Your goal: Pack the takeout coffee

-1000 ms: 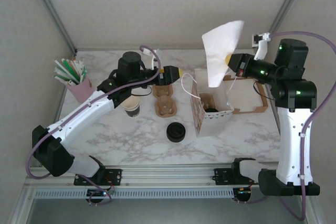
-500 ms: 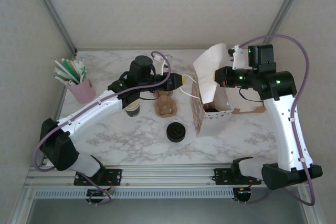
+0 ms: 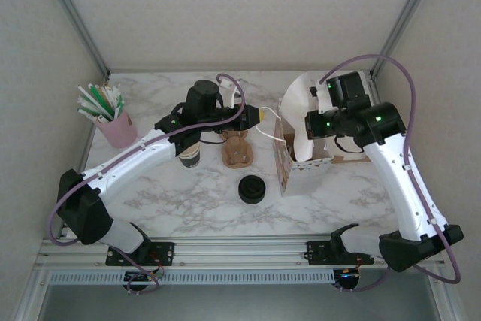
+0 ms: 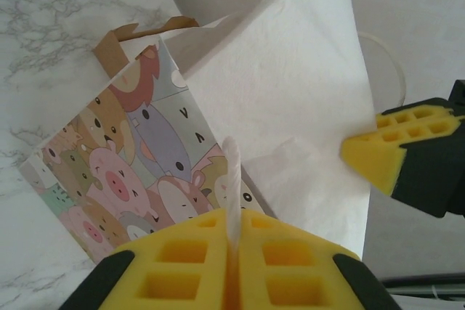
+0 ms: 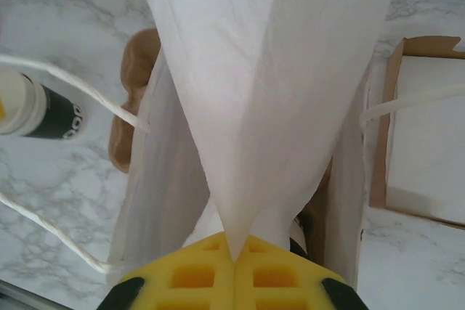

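Your left pincer (image 4: 232,248) is closed on the thin white cord handle (image 4: 231,172) of the paper bag (image 4: 116,179), the stiff one printed with cartoon animals. Your right pincer (image 5: 234,270) is clamped on a folded sheet of white tissue paper (image 5: 261,92), soft and creased, which hangs down into the mouth of the bag.

The takeout coffee, I judge, stands inside the bag under this tissue. A dark patch (image 5: 296,231) low in the bag may be its lid, but I cannot tell for sure.

Such a cup should be light, with a thin paper wall that gives under pressure and a smooth plastic lid that may pop off. If you must hold it, take the wall just below the lid, gently, and keep it upright. The worktop (image 3: 188,193) has a glossy marble pattern.
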`<state>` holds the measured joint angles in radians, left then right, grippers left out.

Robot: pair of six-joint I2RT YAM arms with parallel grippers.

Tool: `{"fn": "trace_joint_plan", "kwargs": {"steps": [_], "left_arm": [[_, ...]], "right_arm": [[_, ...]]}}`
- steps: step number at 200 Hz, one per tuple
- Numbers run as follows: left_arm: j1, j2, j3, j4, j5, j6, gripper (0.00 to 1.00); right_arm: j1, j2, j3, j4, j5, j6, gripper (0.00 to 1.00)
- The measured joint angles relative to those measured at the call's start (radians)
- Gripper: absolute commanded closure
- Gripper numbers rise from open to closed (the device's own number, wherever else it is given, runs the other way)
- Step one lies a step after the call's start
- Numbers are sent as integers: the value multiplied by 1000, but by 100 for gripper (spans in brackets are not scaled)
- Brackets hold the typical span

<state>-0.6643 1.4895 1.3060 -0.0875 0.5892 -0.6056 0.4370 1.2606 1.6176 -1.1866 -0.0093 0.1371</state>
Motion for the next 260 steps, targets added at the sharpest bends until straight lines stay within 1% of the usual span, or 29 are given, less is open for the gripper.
{"fn": "trace_joint_plan", "kwargs": {"steps": [35,78,109,129,142,157,174,207,214,232,260], "left_arm": [[0,0,0,-1,-10,0,90],[0,2,2,-3,-10,0,89],[0,12,8,-5,-10,0,86],[0,13,8,-7,-10,0,81],[0,13,10,-8,-10,0,77],[0,13,11,-8,-13,1,73],[0,13,15,-10,-13,1,70],[0,13,30,-14,-13,3,66],[0,13,32,-14,-13,3,65],[0,13,35,-14,-13,3,61],[0,13,35,-14,-13,3,54]], "right_arm": [[53,11,-14,-16,70,-15,100],[59,17,-83,-23,112,-15,100],[60,26,-106,-24,122,-15,100],[60,33,-109,-26,124,-15,100],[59,38,-109,-28,134,-14,96],[59,41,-109,-31,143,-11,84],[59,42,-109,-32,148,-6,79],[60,43,-103,-37,148,2,77],[59,44,-99,-39,148,4,75],[60,46,-84,-38,148,8,72],[59,48,-61,-37,148,15,72]]}}
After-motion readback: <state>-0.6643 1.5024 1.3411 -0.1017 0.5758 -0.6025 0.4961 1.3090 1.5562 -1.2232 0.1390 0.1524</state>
